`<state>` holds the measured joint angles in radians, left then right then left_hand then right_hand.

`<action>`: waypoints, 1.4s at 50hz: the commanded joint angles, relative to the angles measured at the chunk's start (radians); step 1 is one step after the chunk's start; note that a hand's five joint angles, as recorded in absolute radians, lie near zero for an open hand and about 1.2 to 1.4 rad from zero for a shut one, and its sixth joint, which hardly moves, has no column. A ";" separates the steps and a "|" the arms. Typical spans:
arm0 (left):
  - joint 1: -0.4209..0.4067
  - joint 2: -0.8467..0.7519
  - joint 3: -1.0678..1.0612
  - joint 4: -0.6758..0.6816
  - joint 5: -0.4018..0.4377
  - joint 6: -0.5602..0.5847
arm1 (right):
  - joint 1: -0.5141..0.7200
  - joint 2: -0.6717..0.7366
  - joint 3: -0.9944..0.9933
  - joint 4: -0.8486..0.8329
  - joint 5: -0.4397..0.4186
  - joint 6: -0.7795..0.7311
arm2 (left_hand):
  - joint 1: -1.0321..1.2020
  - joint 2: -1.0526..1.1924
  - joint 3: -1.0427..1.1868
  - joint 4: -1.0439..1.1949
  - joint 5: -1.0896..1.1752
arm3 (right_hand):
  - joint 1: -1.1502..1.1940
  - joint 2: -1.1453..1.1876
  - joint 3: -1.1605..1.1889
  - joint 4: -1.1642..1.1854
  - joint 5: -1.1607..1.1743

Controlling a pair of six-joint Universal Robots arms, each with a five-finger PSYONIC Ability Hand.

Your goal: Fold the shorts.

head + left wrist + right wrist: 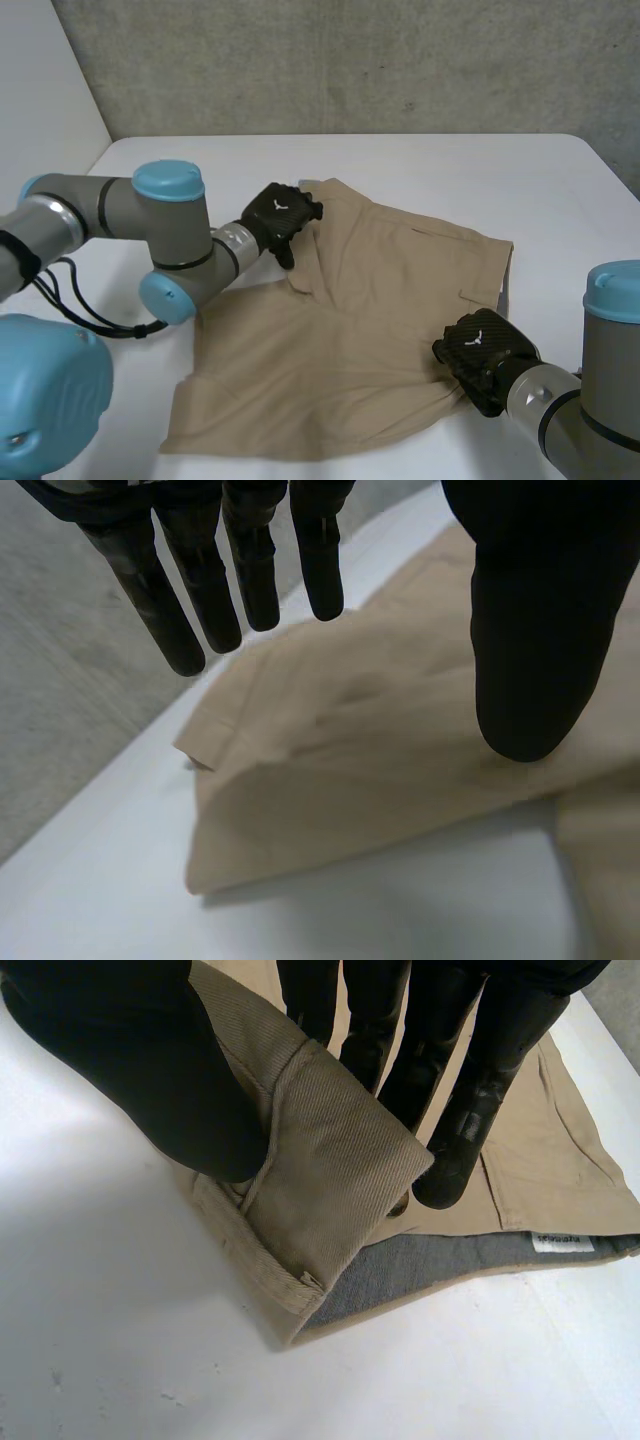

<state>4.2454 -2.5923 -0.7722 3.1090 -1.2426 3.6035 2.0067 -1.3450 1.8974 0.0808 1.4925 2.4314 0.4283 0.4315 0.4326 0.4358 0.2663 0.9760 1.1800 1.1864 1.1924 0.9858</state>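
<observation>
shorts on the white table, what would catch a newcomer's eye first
The tan shorts lie spread across the white table. The right hand pinches a turned-up edge at their near right side, while the left hand is open above their far left corner.

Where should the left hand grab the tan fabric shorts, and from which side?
Probably the doubled edge of the tan fabric shorts under the open left hand, coming from the bare white table side: that edge sits thick and slightly raised, leaving room for a thumb beneath. The right hand pinches the waistband.
</observation>
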 commanded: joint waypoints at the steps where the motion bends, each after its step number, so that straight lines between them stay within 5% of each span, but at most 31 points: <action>1: 0.001 -0.092 0.145 -0.144 0.003 0.102 | 0.000 0.000 0.000 -0.001 0.000 0.000 | 0.073 0.070 0.069 0.065 0.060 | 0.420 0.216 0.210 0.204 0.236; 8: 0.001 -0.124 0.223 -0.205 0.002 0.147 | 0.000 0.000 0.000 -0.009 0.000 0.000 | 0.164 0.160 0.159 0.156 0.151 | 0.420 0.216 0.210 0.204 0.236; 15: 0.001 -0.123 0.251 -0.227 -0.017 0.147 | -0.002 0.000 0.002 -0.015 0.000 0.002 | 0.967 0.964 0.963 0.960 0.955 | 0.420 0.216 0.210 0.204 0.236; 33: 0.053 0.038 -0.024 -0.198 -0.182 0.276 | -0.002 -0.002 0.003 -0.013 0.002 0.002 | 0.968 0.965 0.964 0.961 0.955 | 0.420 0.216 0.210 0.204 0.236; 45: 0.060 0.132 -0.260 -0.090 -0.193 0.270 | 0.001 -0.002 0.005 -0.013 0.002 0.003 | 0.968 0.965 0.964 0.961 0.955 | 0.420 0.216 0.210 0.204 0.236; 55: 0.057 0.158 -0.265 -0.050 -0.267 0.268 | 0.000 -0.014 0.002 -0.013 0.000 0.049 | 0.349 0.346 0.345 0.341 0.336 | 0.420 0.216 0.210 0.204 0.236; 70: 0.074 0.515 -0.518 -0.067 -0.275 0.049 | -0.003 -0.022 -0.026 -0.035 -0.002 0.198 | 0.364 0.360 0.359 0.356 0.351 | 0.420 0.216 0.210 0.204 0.236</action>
<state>4.3068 -2.2398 -1.1331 3.0525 -1.5294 3.7716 2.0061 -1.3651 1.8928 0.0573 1.4932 2.5209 0.7406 0.7061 0.7084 0.7013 0.5267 0.9760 1.1794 1.1864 1.1924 0.9858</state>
